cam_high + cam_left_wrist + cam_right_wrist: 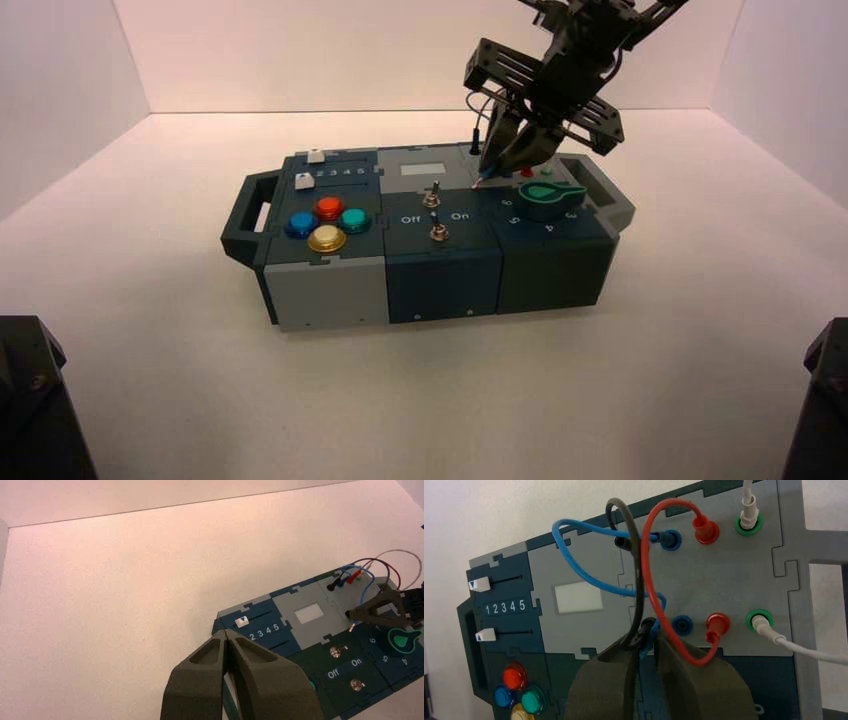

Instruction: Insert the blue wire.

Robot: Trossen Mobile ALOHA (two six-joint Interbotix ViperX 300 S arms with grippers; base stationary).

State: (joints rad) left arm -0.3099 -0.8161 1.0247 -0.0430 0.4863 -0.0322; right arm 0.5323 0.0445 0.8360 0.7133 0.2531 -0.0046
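Observation:
The blue wire (pixel 579 570) loops from the upper blue socket (pixel 670 539) on the grey panel down to its blue plug (pixel 647 644). My right gripper (pixel 644 642) is shut on that plug, just beside the empty lower blue socket (pixel 682 625). A black wire (pixel 636 580) hangs across the same fingertips. In the left wrist view the plug's silver pin (pixel 352 627) sticks out below the right gripper (pixel 352 617), a little above the box top. From above, the right gripper (pixel 492 165) is over the box's back right. My left gripper (pixel 227 635) is shut and empty, off the box's slider end.
A red wire (pixel 651 580) joins the two red sockets, and white wires sit in both green sockets (pixel 759 620). A green knob (pixel 545 198) stands right of the gripper. Two toggle switches (pixel 435 215) and coloured buttons (pixel 328 225) lie further left on the box.

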